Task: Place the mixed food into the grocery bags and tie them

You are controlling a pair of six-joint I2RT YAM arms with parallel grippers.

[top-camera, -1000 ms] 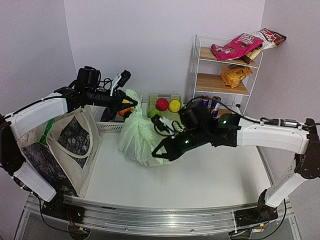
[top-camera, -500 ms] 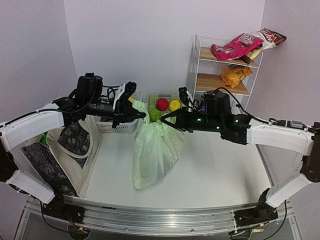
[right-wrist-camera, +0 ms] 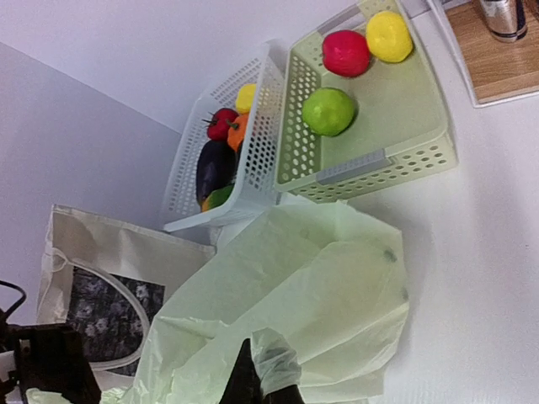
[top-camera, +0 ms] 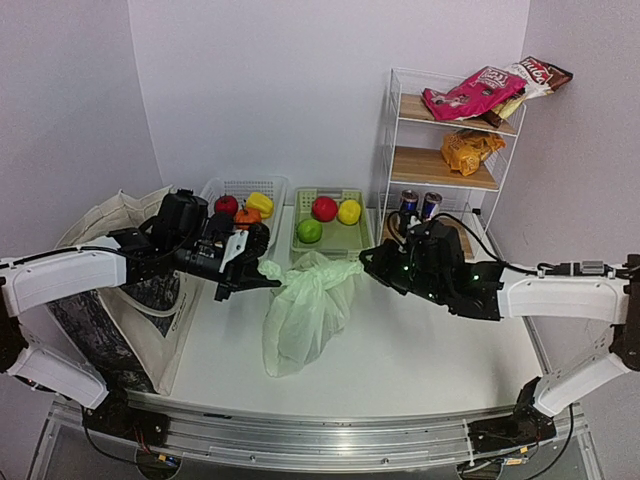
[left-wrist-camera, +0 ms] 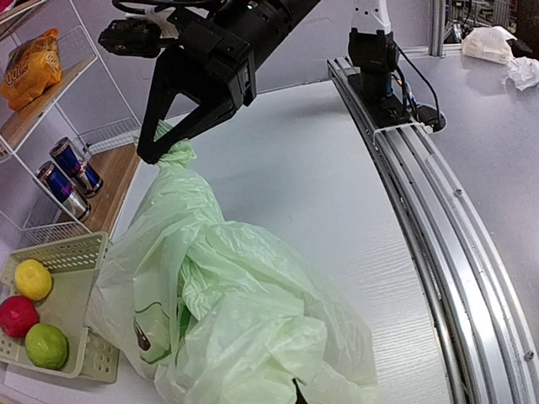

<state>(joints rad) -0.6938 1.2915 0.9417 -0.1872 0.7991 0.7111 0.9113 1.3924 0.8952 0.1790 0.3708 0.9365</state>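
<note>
Plastic bag [top-camera: 305, 315] sags between left claw [top-camera: 267, 282] and right claw [top-camera: 366, 259], both clamped on its top.

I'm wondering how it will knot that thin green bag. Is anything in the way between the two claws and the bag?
Nothing visible is in the way. The left gripper and the right gripper are each shut on an upper end of the plastic bag, which is stretched between them and sags to the table.

The plastic bag [top-camera: 305, 315] is pale green; the tote [top-camera: 150, 335] cream, printed dark grey.
</note>
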